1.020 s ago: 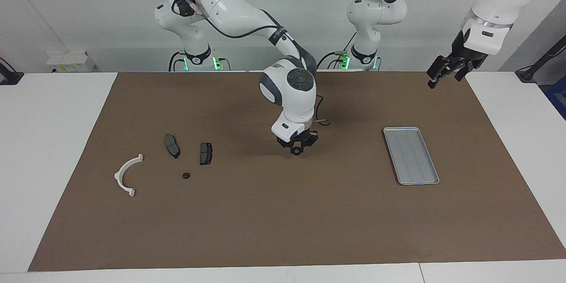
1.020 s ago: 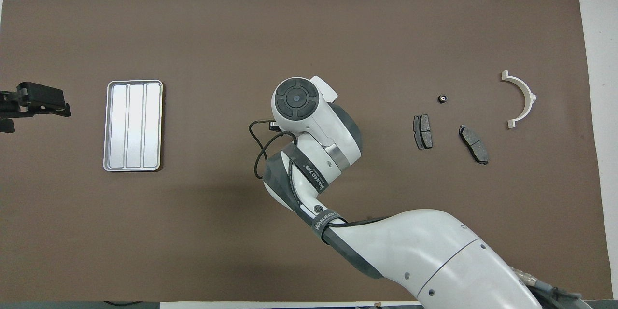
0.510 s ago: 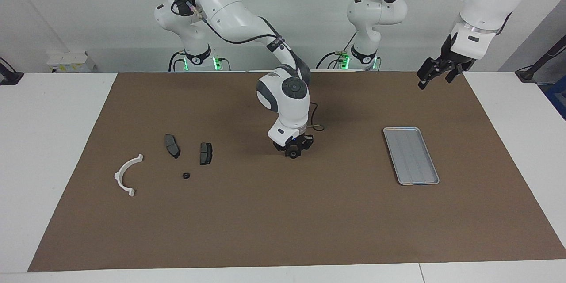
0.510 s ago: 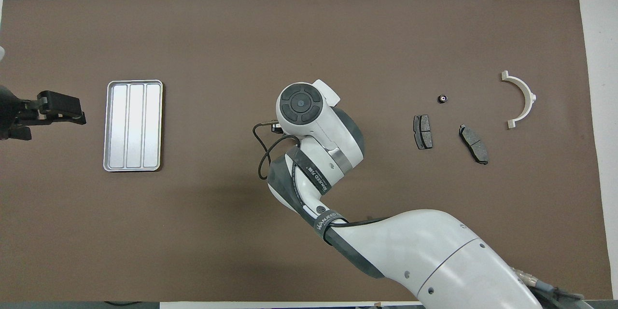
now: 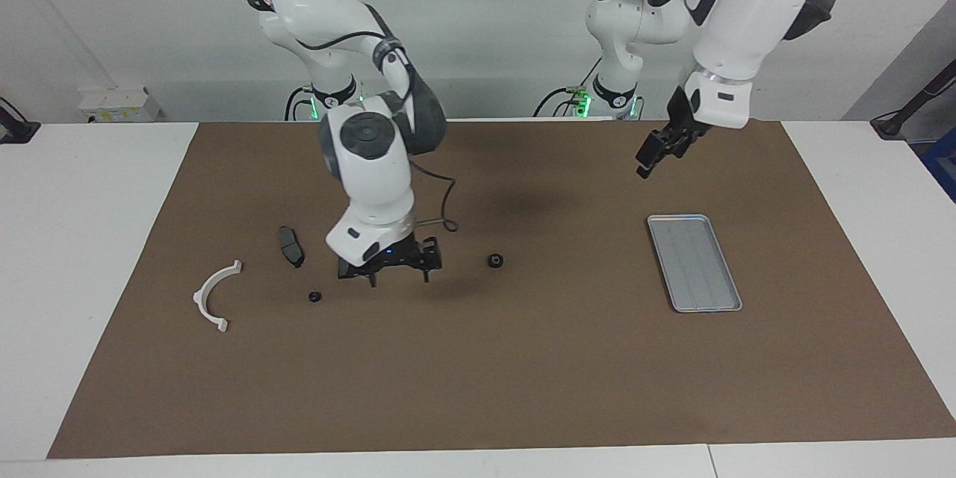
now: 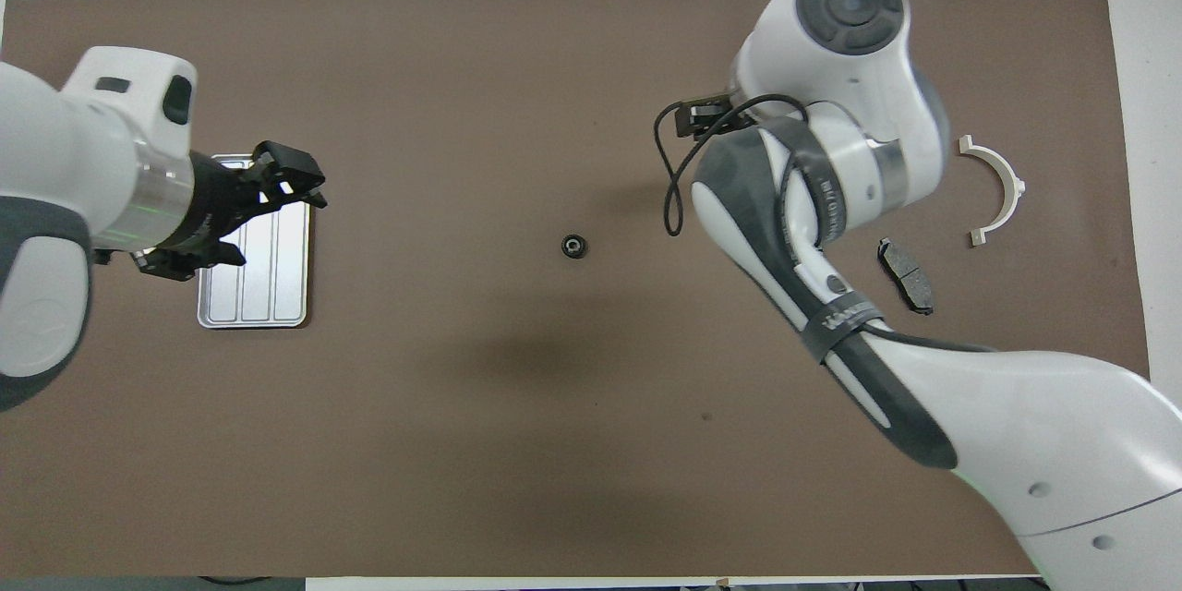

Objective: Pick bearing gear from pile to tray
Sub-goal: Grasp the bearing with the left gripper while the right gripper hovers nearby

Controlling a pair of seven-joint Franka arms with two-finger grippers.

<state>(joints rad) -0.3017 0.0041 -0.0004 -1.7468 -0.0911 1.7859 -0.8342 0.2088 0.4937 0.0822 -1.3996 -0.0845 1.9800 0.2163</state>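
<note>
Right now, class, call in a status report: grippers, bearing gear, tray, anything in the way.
Right gripper open, empty, over the pile. Left gripper open, raised beside the tray. Bearing gear on the mat mid-table, not in the tray. Nothing between.

The right hand (image 5: 399,275) released the black ring (image 5: 494,261) mid-mat and swung toward the pile.

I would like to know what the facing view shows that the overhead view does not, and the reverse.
Only the facing view clearly shows the right gripper, open above the mat beside the pile, and a tiny black ring lying near the white bracket.

Only the overhead view: no further object. There the right arm covers that ring and most of that gripper.

Both show the tray, the bearing alone on the mat at mid-table, the bracket, one dark pad, and the open left gripper raised by the tray.
</note>
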